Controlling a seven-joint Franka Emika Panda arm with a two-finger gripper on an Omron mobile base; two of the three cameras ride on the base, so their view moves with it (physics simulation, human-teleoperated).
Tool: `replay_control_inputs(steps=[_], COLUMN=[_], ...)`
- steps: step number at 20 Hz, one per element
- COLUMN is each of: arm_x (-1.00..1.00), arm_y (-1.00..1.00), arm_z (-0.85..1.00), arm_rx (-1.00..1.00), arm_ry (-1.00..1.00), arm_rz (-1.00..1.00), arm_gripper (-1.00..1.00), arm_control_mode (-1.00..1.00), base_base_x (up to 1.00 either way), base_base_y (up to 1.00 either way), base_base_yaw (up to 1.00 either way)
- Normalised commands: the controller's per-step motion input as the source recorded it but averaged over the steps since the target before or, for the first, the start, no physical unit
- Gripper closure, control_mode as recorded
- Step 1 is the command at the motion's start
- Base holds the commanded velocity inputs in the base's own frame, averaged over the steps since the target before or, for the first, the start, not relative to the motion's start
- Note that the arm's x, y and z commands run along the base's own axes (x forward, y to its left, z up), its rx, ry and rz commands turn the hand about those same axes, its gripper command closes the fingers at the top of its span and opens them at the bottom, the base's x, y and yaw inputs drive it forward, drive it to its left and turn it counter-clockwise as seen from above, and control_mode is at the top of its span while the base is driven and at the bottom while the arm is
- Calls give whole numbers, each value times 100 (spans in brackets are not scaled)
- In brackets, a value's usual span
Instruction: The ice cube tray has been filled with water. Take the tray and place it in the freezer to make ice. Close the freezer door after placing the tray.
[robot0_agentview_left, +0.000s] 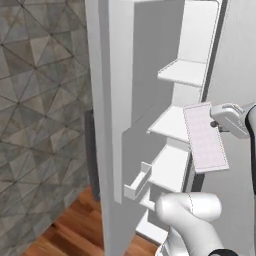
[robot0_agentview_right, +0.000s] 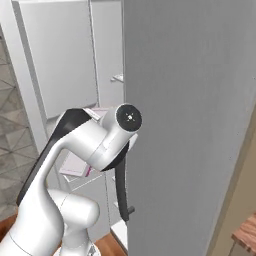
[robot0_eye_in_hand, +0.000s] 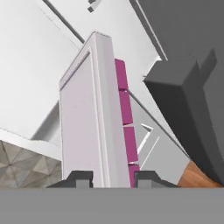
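The ice cube tray (robot0_agentview_left: 205, 137) is a thin pale slab with a faint pink grid. It hangs tilted on edge in front of the freezer's (robot0_agentview_left: 172, 125) middle white shelf, at the open compartment's right side. My gripper (robot0_agentview_left: 215, 123) is shut on the tray's right edge. In the hand view the tray (robot0_eye_in_hand: 85, 122) rises on edge between the two dark fingertips (robot0_eye_in_hand: 78, 177), showing magenta cells along its side, with my gripper (robot0_eye_in_hand: 112, 178) clamped on its near end. The freezer door (robot0_agentview_left: 107, 100) stands open at the left. Behind my arm a strip of the tray (robot0_agentview_right: 75, 164) shows.
A white bin (robot0_agentview_left: 137, 182) juts from the open door's inner side, low down. More white shelves (robot0_agentview_left: 182, 72) sit above and below the tray. The plain neighbouring door (robot0_agentview_right: 190, 125) with a dark bar handle (robot0_agentview_right: 123, 197) stands close on the right. Patterned dark wall (robot0_agentview_left: 40, 100) at far left.
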Motion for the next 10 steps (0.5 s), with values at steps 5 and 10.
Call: replay_control_inputs(steps=[5, 10], arm_x=[0, 0], arm_y=[0, 0], arm_z=[0, 0], arm_rx=[0, 0], arm_ry=[0, 0], arm_rz=[0, 0], arm_gripper=[100, 100], arm_control_mode=[100, 100], base_base_x=[48, 43], base_base_y=[33, 13], base_base_yaw=[-21, -23])
